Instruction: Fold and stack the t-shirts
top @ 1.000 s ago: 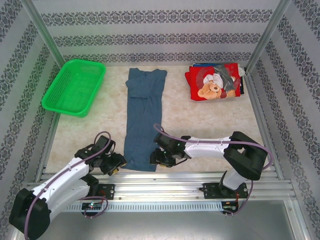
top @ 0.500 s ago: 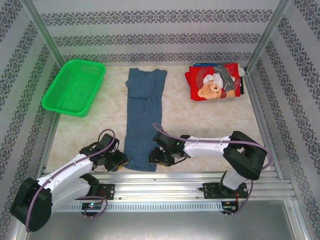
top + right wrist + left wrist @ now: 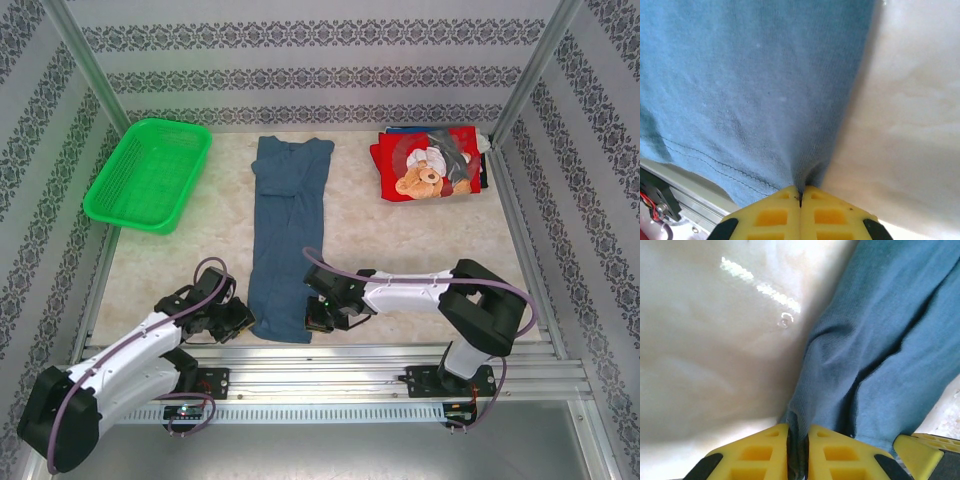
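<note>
Where the blue tee (image 3: 285, 235) meets the near edge of the counter (image 3: 400, 250), both arms reach in low and grip its hem corners. We see the tee lying as a long narrow strip down the middle of the counter, sleeves folded inward, its collar end far from the arm bases and its hem just short of the metal rail (image 3: 330, 352).

The left jaws are clamped on the tee's near left corner. From the left wrist, the two yellow fingers (image 3: 760, 452) stand almost together with a thin fold of blue cloth (image 3: 880, 340) caught in the slit between them. The fabric rises from there in soft creases.

The right jaws are clamped on the near right corner. From the right wrist, the fingers (image 3: 770, 215) press flat against each other, and the tee (image 3: 755, 85) puckers into a small ridge where it enters their tips. The stitched hem runs off to the left above the rail.

A red tee (image 3: 428, 165) with a teddy-bear print lies folded at the far right, dark blue edges showing beneath it. A green basket (image 3: 150, 175) sits at the far left, well apart from the blue tee.
</note>
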You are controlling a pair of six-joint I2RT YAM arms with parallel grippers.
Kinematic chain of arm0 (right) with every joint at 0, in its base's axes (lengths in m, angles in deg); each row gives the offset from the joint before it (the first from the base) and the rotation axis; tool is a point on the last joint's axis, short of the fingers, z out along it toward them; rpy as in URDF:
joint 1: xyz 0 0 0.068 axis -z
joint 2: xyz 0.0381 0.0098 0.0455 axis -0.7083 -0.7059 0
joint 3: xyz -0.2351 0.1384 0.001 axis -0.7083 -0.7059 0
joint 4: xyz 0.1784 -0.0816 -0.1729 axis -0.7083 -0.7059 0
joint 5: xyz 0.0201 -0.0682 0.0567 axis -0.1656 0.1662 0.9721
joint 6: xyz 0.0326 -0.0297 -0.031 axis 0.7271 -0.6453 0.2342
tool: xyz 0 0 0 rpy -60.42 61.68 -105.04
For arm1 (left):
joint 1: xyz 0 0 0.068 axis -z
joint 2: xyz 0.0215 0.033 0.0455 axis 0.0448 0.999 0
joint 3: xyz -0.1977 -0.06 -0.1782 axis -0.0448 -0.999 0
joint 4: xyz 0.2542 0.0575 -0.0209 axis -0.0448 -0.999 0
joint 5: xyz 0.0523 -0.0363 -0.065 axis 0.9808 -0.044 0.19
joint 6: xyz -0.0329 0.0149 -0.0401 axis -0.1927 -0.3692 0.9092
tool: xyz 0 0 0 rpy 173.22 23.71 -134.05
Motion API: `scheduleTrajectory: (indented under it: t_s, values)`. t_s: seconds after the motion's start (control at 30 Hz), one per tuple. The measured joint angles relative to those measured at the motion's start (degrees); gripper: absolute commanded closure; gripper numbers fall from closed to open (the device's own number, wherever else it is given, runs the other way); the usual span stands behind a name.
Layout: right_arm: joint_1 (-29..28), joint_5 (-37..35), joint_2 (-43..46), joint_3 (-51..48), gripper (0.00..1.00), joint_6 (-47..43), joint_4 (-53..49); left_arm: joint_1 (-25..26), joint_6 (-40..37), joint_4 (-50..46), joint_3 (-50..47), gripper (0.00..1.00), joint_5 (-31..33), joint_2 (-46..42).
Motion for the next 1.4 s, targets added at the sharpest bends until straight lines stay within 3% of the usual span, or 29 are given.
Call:
scheduleTrajectory:
  t_s: [0.43,0.73,0.97,1.23,1.4]
  values:
    - [1.9,-2.2,12.7,-10.8,1.0,2.4,-0.5,0.3,1.3,-0.2,-3.7,0.88,-0.4,-6.1]
    - [1.9,-2.4,12.2,-10.8,1.0,2.7,-0.4,0.4,2.0,-1.4,-2.8,0.89,-0.7,-7.9]
    - [3.7,-3.7,18.0,-5.6,1.0,1.9,-7.7,0.4,2.5,-4.8,5.1,0.91,-0.2,-9.9]
    - [11.9,-2.9,19.5,3.7,1.0,-3.4,-15.3,0.0,0.5,-6.5,19.5,0.93,2.0,0.0]
    - [18.2,0.1,15.0,11.8,1.0,-8.8,-18.5,-4.3,-3.4,-6.5,27.6,0.93,1.9,8.5]
